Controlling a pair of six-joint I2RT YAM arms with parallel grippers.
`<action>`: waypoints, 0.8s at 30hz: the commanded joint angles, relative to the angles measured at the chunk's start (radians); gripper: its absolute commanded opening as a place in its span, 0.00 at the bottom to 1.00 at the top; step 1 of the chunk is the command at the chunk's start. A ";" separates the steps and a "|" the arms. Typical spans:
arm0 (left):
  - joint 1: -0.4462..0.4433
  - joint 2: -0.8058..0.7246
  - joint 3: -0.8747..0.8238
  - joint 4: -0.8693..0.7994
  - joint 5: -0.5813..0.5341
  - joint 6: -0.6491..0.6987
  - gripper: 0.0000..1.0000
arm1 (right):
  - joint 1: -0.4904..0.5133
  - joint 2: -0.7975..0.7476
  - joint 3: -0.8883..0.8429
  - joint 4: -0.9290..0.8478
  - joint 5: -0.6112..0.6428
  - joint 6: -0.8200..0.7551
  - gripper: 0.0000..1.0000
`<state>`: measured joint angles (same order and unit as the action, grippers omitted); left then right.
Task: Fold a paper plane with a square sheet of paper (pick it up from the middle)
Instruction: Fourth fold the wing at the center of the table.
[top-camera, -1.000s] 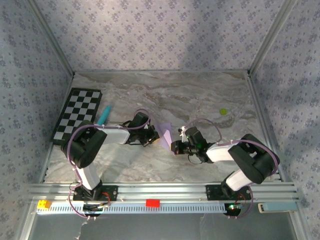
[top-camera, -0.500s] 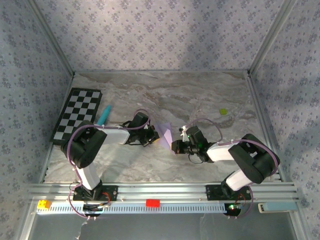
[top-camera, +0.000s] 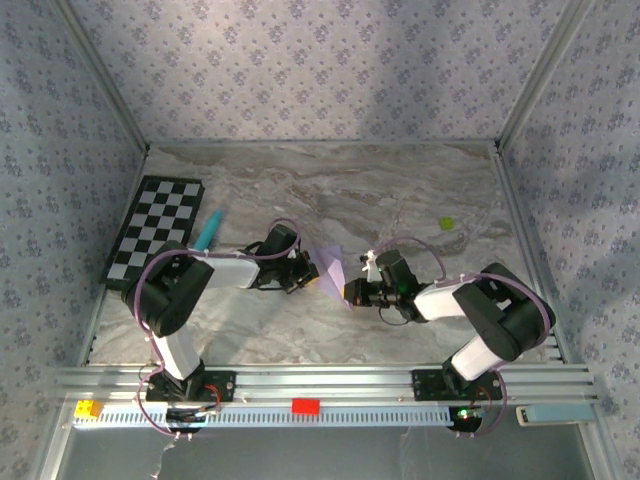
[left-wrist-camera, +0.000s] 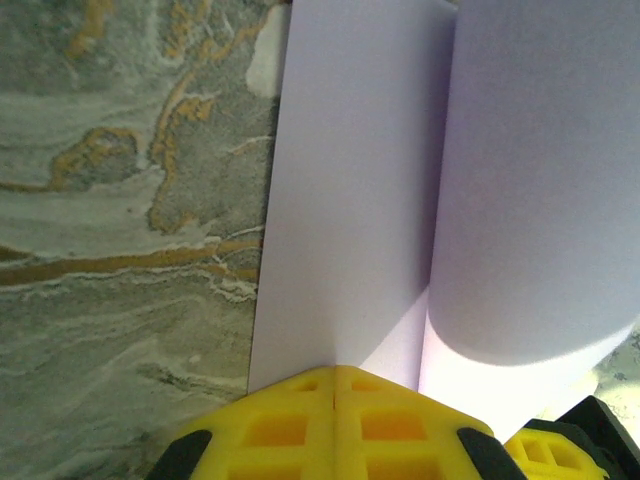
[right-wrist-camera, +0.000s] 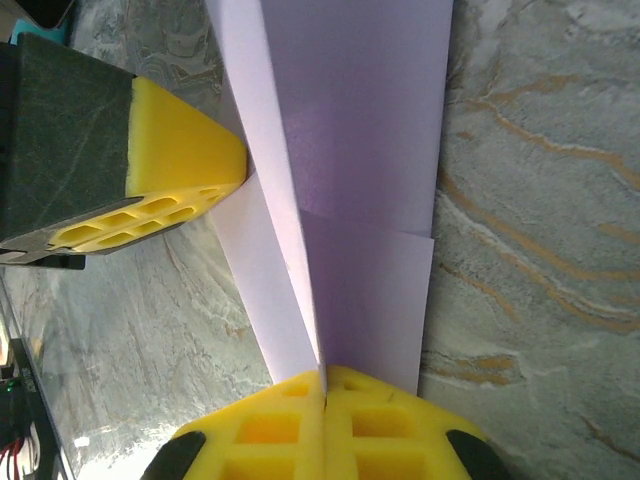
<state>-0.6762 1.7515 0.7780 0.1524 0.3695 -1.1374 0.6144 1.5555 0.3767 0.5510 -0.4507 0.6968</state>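
Holding right gripper in place, bowing the square sheet of paper (top-camera: 333, 266) up at centre. Still working the fold, not yet reaching dart shape. Pinching opposite edges: left fingers (left-wrist-camera: 270, 430) clamping one, right fingers (right-wrist-camera: 260, 430) clamping the other. Keeping both forearms low over tabletop (top-camera: 420, 190), wrists facing each other.

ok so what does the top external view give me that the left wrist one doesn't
Top external adds the checkerboard, the teal pen and a small green object. Left wrist adds the close-up: the left gripper shut on the lilac paper at its edge, with one flap curling over. Both show the paper and the marble table.
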 joint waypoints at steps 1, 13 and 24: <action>-0.005 -0.023 0.010 -0.085 -0.035 0.032 0.04 | -0.002 0.031 0.005 -0.022 -0.032 0.020 0.00; -0.026 -0.044 0.093 -0.099 -0.009 0.088 0.08 | -0.008 0.033 0.004 -0.026 -0.029 0.025 0.00; -0.037 0.022 0.066 -0.089 -0.004 0.046 0.04 | -0.020 0.036 0.002 -0.025 -0.037 0.036 0.00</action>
<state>-0.7094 1.7569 0.8623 0.0780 0.3550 -1.0836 0.5980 1.5654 0.3782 0.5583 -0.4805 0.7189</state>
